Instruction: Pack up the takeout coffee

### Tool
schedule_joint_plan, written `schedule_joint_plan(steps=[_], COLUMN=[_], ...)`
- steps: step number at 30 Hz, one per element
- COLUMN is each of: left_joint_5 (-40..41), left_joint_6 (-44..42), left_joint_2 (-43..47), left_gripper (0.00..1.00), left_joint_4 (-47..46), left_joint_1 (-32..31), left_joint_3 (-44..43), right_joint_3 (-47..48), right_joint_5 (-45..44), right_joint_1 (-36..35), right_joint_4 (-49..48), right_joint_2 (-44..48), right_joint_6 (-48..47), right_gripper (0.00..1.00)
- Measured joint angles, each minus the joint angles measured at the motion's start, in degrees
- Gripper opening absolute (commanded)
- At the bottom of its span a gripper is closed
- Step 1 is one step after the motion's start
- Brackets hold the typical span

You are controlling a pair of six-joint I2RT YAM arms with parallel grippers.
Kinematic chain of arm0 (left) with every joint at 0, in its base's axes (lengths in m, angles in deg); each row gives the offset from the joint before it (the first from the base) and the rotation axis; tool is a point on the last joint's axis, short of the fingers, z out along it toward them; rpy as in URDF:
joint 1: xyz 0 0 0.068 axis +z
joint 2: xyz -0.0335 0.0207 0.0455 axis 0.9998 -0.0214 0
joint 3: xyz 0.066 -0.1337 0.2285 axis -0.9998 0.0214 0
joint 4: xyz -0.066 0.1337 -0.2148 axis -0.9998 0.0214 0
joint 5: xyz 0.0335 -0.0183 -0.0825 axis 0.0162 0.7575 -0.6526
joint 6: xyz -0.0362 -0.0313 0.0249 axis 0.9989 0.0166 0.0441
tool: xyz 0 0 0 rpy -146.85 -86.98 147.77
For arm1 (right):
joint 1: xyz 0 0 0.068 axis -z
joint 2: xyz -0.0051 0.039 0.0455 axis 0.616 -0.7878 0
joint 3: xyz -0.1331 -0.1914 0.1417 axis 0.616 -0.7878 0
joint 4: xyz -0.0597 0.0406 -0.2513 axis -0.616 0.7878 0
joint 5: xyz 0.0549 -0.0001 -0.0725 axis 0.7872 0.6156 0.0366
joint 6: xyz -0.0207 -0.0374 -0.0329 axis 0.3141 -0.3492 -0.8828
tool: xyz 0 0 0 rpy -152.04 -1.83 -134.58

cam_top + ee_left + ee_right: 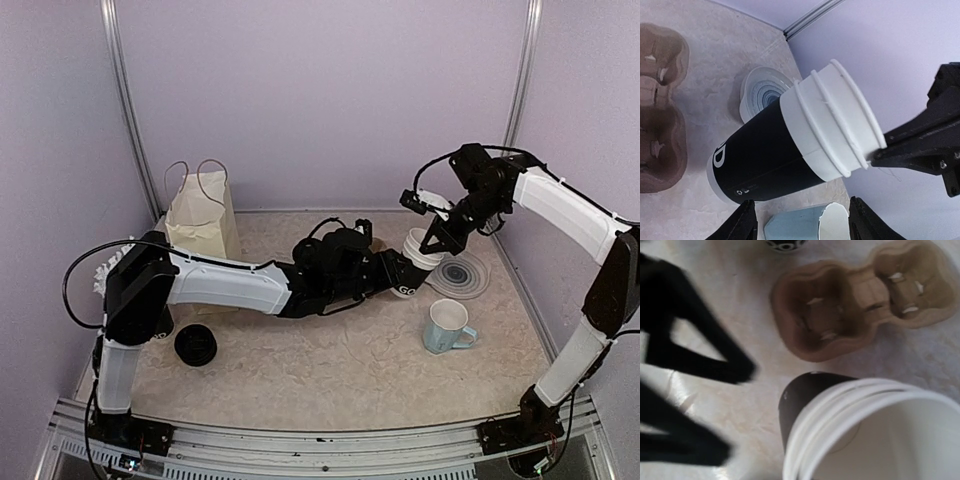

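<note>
Cup stack [790, 145]: white paper cups nested in a black one, with white rims showing, tilted clear of the tabletop, right of centre and toward the far edge. Its long axis runs base-low toward my left gripper [801, 204] and mouth-high toward the right gripper [876, 154]. Right jaws are clenched on the topmost rim. Left jaws stand apart, tips by the base, no contact that I can see. Blue mug [447, 327] sits just nearward; ringed disc [461, 275] is toward the right edge. Cardboard carrier [860, 305] lies leftward. Judgement: left, nearer the outer cup, clamps it while right pulls along the axis.
</note>
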Motion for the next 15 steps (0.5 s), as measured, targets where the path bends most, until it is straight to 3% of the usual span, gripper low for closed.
schedule_joint_plan(steps=[15], left_joint_5=[-5.14], left_joint_6=[6.14], left_joint_2=[-4.26], left_gripper=[0.58], left_joint_4=[-6.45], left_joint_1=[0.94], left_joint_3=[-0.74], right_joint_3=[-5.95], right_joint_5=[2.51], right_joint_1=[-0.42], right_joint_4=[-1.03], right_joint_2=[0.9], right_joint_6=[-0.02], right_gripper=[0.0])
